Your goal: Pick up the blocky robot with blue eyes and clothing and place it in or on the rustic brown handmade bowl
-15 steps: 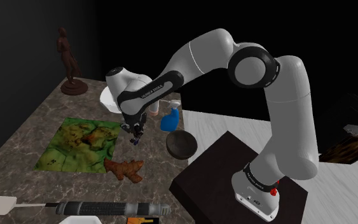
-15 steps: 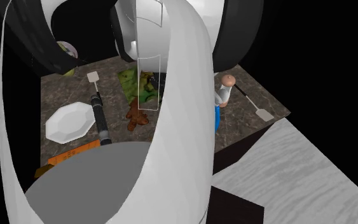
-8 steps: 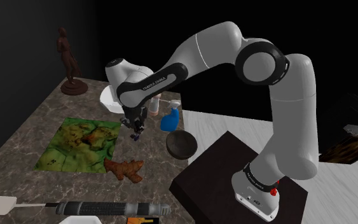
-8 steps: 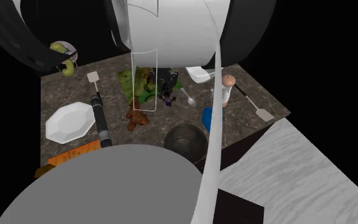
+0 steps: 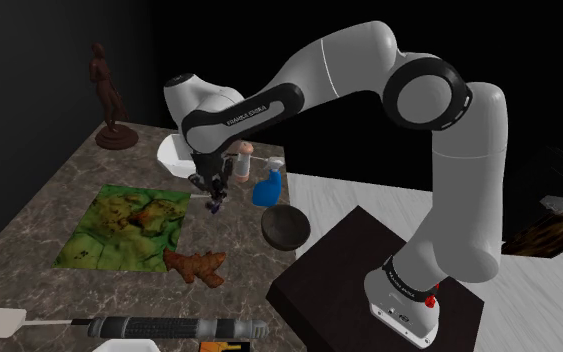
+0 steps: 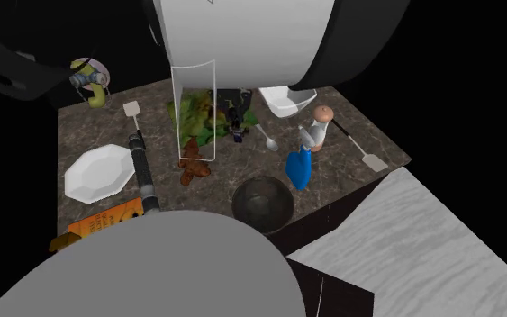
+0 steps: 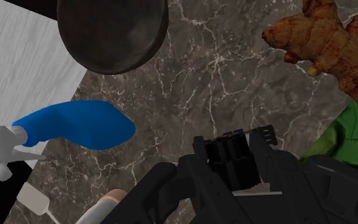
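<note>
The black gripper [image 5: 215, 201] is shut tight on the small dark blocky robot [image 7: 231, 156], which is pinched between its two fingers. In the shoulder view they hang near the middle of the frame, over the marble table [image 5: 39, 215]. The dark round bowl [image 5: 285, 228] sits to their lower right, by the table's edge, with a blue spray bottle [image 5: 268, 187] just above it

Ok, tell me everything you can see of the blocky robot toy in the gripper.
The blocky robot toy looks small, boxy and almost all black, with a thin blue-purple strip at its far end. The gripper's two black fingers clasp it and hide its lower part. It seems lifted off the marbled tabletop, beside the green mat.
</note>
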